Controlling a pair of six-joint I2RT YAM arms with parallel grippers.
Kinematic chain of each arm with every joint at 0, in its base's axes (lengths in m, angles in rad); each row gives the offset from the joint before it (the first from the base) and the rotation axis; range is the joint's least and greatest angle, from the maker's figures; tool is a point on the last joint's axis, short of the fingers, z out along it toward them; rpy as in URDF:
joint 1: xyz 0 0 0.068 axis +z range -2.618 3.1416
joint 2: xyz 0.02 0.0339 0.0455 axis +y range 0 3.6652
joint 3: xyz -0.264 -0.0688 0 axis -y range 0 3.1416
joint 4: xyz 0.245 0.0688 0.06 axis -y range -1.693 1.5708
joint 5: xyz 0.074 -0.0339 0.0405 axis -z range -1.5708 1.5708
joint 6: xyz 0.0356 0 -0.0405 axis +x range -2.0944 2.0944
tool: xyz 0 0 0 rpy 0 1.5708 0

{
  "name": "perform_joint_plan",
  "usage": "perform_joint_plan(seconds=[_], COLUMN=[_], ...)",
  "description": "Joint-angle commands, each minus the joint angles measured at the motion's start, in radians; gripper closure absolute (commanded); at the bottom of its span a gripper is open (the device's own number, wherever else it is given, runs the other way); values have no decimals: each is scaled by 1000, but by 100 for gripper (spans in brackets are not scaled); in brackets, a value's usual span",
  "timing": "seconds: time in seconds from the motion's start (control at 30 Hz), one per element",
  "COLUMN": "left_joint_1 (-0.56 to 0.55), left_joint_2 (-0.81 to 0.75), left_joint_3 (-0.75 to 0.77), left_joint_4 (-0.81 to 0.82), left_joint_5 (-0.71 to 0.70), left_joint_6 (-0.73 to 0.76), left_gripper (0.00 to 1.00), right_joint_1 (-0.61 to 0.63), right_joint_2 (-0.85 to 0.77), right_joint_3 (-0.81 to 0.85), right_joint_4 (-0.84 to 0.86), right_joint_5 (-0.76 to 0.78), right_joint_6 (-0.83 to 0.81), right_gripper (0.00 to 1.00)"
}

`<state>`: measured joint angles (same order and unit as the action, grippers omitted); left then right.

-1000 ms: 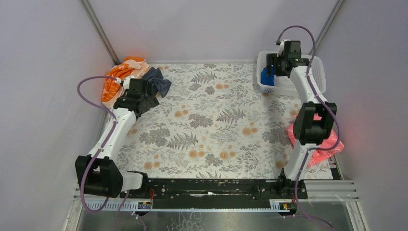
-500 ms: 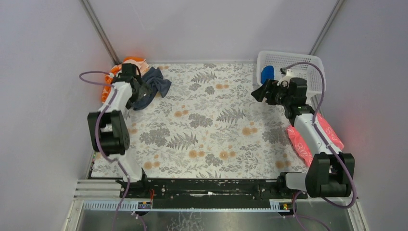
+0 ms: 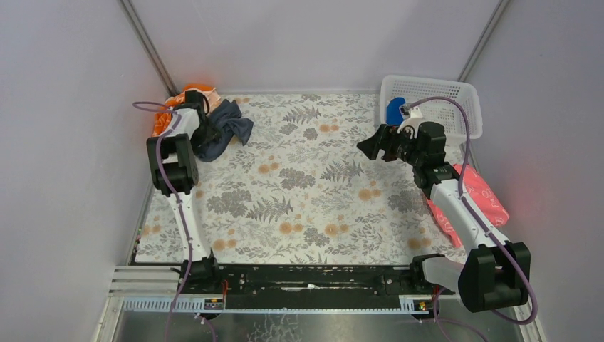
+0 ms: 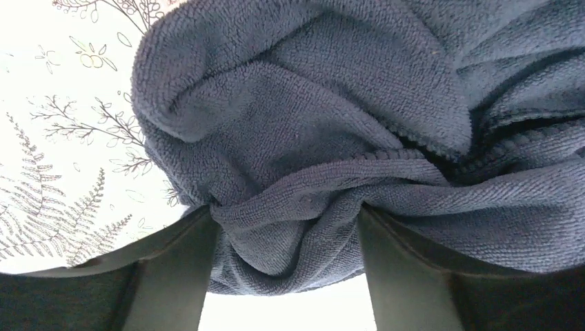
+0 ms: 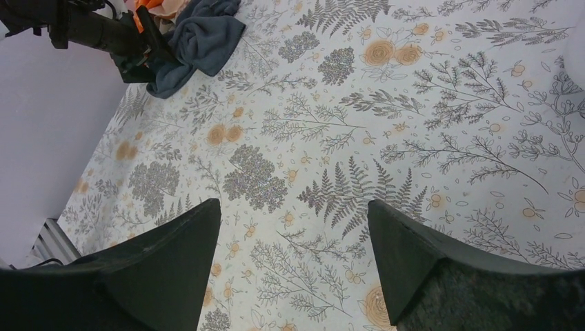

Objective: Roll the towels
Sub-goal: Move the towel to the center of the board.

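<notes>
At the desk's far-left corner the left jaws, wide a moment ago, now pinch the crumpled dark slate-grey terry towel, likely to spread it, while the right jaws, wide and empty, have left the bright blue towel in the white lattice basket.

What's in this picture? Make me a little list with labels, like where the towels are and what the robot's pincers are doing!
grey towel: crumpled, not rolled, far-left corner of the table
blue towel: inside the basket, far right
left pincer: pinching a bunch of the grey towel
right pincer: open, empty, above the flowery cloth
orange cloth: behind the grey towel, by the wall
pink thing: right edge, partly hidden by the right arm
</notes>
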<state>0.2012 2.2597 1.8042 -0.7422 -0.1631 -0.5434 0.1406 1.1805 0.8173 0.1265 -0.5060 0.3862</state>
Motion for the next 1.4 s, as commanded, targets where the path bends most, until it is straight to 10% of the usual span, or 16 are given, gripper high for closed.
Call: perform_joint_plan(seconds=[0.0,0.13,0.33,0.6,0.83,1.37], left_joint_1=[-38,-128,-384,-816,-853,-813], left_joint_2=[-5,-130,-307,-519,-722,-238], left_joint_3=[-89,-270,-491,-642,-646,-153], left_joint_4=[-39,13,101,165,174,141], left_joint_5=[102,137,227,231,119,-39], left_joint_6=[-11,-44,-131,-275,-218,31], left_gripper=[44,80,84,48,22,28], right_joint_1=[12,29,65,126,178,194], right_joint_2=[-12,1,9,36,89,196], right_joint_3=[27,35,46,63,78,-30], right_joint_4=[32,17,-24,-100,-165,-173], right_joint_5=[20,35,60,77,106,159], right_joint_6=[-29,-40,-64,-100,-99,-39], right_gripper=[15,16,16,17,17,23])
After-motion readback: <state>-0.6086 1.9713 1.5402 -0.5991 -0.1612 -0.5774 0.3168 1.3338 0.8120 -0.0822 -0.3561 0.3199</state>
